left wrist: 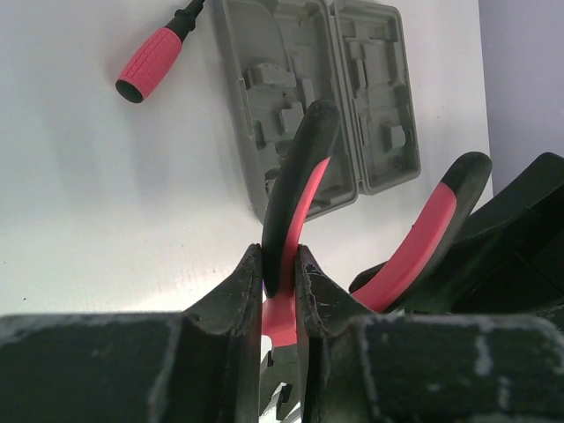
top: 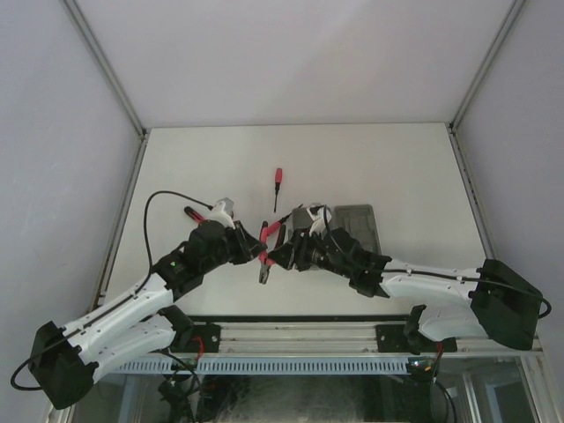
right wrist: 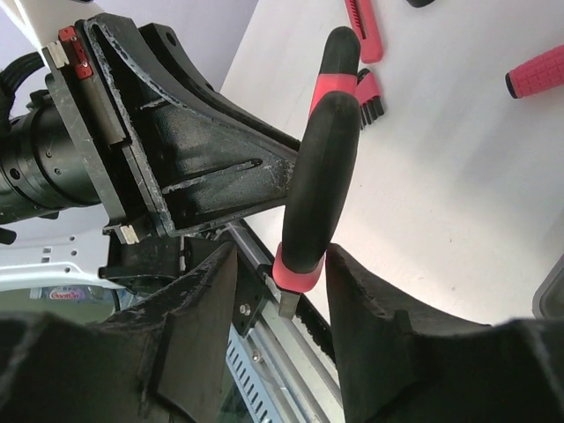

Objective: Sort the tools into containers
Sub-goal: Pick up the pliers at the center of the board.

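Observation:
The red-and-black pliers (top: pixel 269 240) hang above the table between both arms. My left gripper (left wrist: pixel 280 273) is shut on one pliers handle (left wrist: pixel 298 189); the other handle (left wrist: pixel 423 233) sticks out to the right. My right gripper (right wrist: pixel 282 257) straddles the pliers (right wrist: pixel 322 159) near their red collar. Its jaws are open: one finger touches the tool, and a gap shows on the other side. The grey containers (left wrist: pixel 304 84) (top: pixel 357 225) lie open on the table, partly hidden behind my right arm in the top view. A red-handled screwdriver (top: pixel 278 181) lies further back.
Another red-and-black tool (top: pixel 196 214) lies left of my left gripper (top: pixel 251 248). Small red tools (right wrist: pixel 361 35) and a red handle (right wrist: pixel 538 75) rest on the white table. A metal rail (top: pixel 291 335) runs along the near edge. Grey walls enclose the table.

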You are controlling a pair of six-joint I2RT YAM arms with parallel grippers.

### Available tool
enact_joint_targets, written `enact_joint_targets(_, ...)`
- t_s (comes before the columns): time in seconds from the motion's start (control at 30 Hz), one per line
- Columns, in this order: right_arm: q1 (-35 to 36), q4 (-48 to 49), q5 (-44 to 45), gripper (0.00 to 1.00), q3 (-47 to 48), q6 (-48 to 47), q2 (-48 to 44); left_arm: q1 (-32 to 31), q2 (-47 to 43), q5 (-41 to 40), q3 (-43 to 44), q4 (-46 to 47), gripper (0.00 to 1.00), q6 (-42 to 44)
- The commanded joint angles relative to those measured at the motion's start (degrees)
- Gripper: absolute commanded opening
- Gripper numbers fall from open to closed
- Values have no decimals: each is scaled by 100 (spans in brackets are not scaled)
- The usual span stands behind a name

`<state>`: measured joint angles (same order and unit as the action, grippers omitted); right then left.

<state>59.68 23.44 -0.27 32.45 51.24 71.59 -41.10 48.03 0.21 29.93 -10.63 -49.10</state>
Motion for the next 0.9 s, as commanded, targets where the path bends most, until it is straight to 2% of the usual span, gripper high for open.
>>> enact_joint_targets(0.0,-49,220,-97,43,276,-164,24,-29,-51,33,435,333,0,-110)
enact_joint_targets(0.23,-112,264,-171,25,279,-319,59,-38,-171,239,417,378,0,15)
enact_joint_targets(0.37,-179,216,-162,12,272,-381,10,-38,-270,347,382,411,7,91)
enact_joint_targets(0.47,-224,197,-119,7,278,-395,-36,-38,-301,403,384,413,10,148)
enact_joint_targets(0.6,-257,205,-68,8,273,-394,-58,-43,-323,453,379,413,10,172)
enact_joint_targets(0.7,-285,162,46,18,276,-369,-58,-38,-323,462,390,413,7,165)
enact_joint_targets(0.87,-378,223,36,29,273,-352,-27,-38,-322,445,392,405,3,139)
